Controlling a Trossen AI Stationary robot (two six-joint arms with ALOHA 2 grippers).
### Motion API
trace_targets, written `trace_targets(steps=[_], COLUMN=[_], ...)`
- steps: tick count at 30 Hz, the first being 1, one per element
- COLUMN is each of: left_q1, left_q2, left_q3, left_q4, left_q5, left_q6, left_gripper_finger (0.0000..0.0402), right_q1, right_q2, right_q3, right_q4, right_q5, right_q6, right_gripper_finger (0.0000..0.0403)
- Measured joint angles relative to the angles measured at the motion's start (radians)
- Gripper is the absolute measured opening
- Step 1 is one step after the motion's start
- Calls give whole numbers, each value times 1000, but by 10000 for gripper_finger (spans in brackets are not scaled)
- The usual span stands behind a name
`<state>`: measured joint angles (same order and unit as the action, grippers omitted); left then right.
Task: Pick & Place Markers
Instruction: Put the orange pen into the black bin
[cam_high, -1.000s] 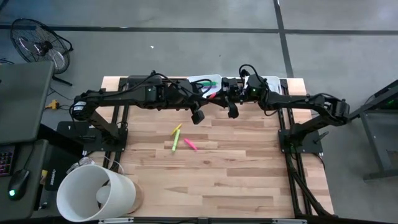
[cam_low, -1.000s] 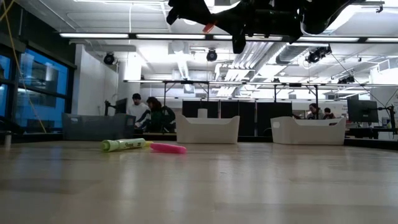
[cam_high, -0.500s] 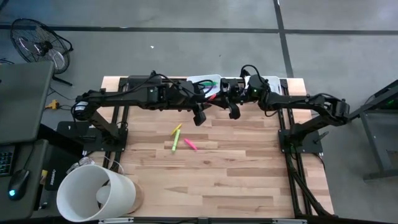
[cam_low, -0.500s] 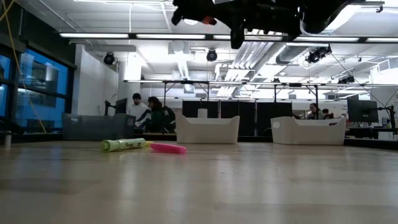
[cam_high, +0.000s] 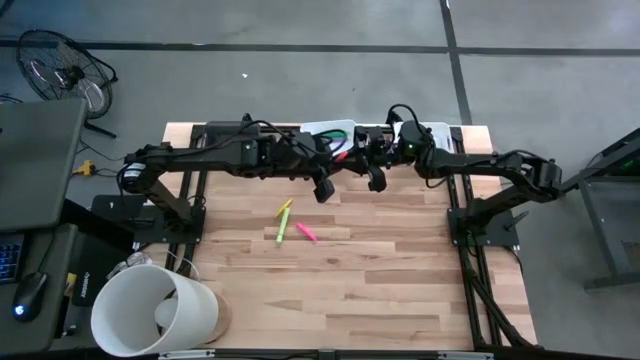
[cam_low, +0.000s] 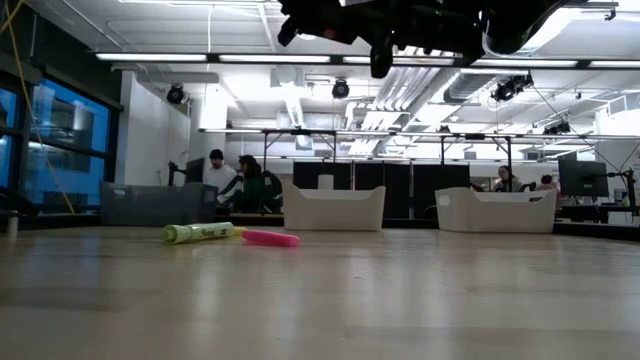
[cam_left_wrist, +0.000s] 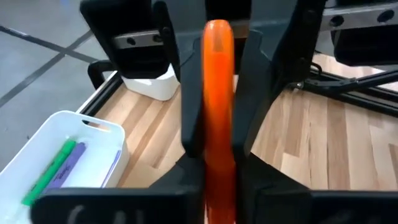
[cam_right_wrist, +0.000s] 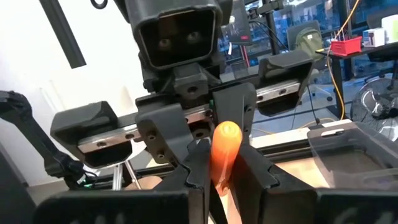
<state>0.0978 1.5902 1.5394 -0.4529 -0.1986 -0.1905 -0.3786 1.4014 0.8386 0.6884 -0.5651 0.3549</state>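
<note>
One orange marker (cam_left_wrist: 217, 106) is up in the air over the back of the table (cam_high: 400, 290), and both robot hands have hold of it. The left gripper (cam_left_wrist: 217, 182) is shut tight on one end. The right gripper (cam_right_wrist: 221, 180) is shut tight on the other end, so the two grippers face each other nose to nose. The marker's long side runs straight from one gripper to the other, sideways along the back edge of the table. The dark fingers (cam_left_wrist: 186, 106) hide a lot of it (from above I can hardly spot it).

Just behind and below it sits a white tray (cam_left_wrist: 68, 124) with a green marker (cam_left_wrist: 50, 171) and a purple marker (cam_left_wrist: 67, 168) lying side by side in it. A second white tray (cam_high: 440, 130) sits further to the right, on the same back edge.

Three more markers lie flat on the wood, well apart from the grippers, near the middle: a yellow-green one (cam_high: 284, 210), a green one (cam_high: 282, 231) and a pink one (cam_high: 306, 232). The pink one is just beside the green one.

A big white bucket (cam_high: 155, 310) stands by the table's near left corner. Some people (cam_low: 235, 180) are far off in the room behind.
</note>
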Motion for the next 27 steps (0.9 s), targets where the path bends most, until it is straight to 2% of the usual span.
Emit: trace_targets(steps=[16, 27], left_q1=[0, 0], left_q2=[0, 0], left_q3=[0, 0], left_q4=[-5, -12], left_q5=[7, 6], left_q6=[3, 6], left_gripper_finger=[32, 33], right_q1=[-5, -41], right_q2=[0, -32], right_q3=[0, -2], right_q4=[-10, -12], right_q5=[-6, -47], right_q6=[-4, 32], right_gripper_finger=[52, 138])
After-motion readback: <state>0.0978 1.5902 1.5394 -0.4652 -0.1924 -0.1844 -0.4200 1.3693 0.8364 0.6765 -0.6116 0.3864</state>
